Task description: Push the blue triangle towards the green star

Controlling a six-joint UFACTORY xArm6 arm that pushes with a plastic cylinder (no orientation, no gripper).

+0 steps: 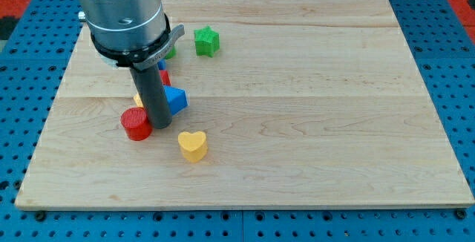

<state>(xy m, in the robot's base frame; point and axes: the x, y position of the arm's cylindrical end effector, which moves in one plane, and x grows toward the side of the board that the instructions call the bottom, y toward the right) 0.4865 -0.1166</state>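
The blue triangle (pixel 177 100) lies on the wooden board left of centre. The green star (pixel 207 41) sits near the view's top, up and to the right of the triangle. My tip (pixel 160 125) is at the lower left side of the blue triangle, touching or nearly touching it, between it and a red cylinder (pixel 136 123). The rod and the arm's grey body hide part of the blocks behind them.
A yellow heart (pixel 193 145) lies below the triangle. A red block (pixel 164 77), a bit of a yellow block (pixel 138 100) and a green block (pixel 171 50) peek out from behind the rod. The board's (pixel 312 108) left edge is close by.
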